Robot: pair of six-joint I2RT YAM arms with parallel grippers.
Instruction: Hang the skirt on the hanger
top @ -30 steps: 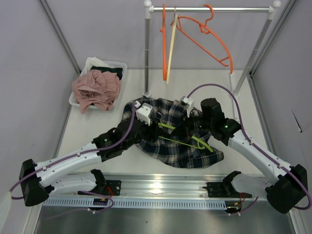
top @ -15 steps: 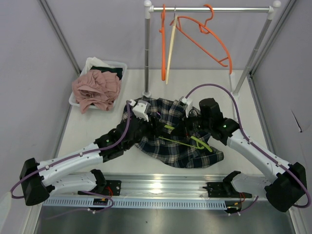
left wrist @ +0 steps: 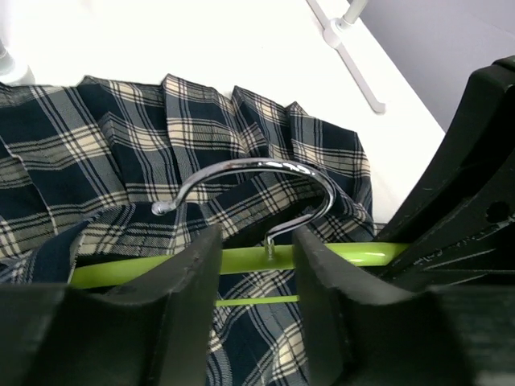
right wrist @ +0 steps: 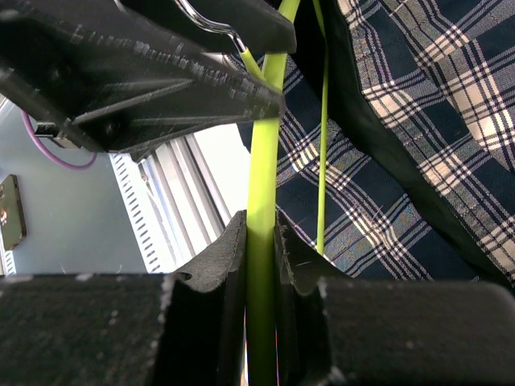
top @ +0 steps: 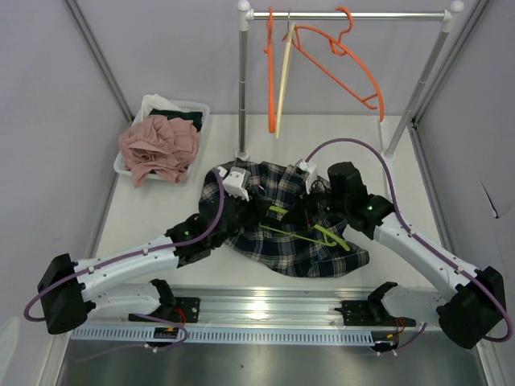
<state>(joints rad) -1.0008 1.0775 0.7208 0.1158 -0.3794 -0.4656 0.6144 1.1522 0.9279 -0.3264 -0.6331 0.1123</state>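
The plaid skirt (top: 302,241) lies crumpled on the table with a lime green hanger (top: 326,233) on top of it. My right gripper (top: 310,211) is shut on the hanger's green bar (right wrist: 261,185), held between the pads (right wrist: 261,241). My left gripper (top: 261,205) is open. Its jaws straddle the green bar (left wrist: 370,253) at the base of the chrome hook (left wrist: 265,170), with a gap on each side (left wrist: 257,265). The skirt fills the background of the left wrist view (left wrist: 161,137) and the right wrist view (right wrist: 418,96).
A clothes rail (top: 346,14) at the back holds two orange hangers (top: 346,72) and a cream one (top: 282,80). Its post (top: 241,80) stands just behind the skirt. A white bin (top: 193,106) with pink cloth (top: 158,147) sits at the back left.
My left arm has shifted a little, its elbow moving right, with the gripper staying at the hanger's hook. The right arm and the hanger have barely moved.
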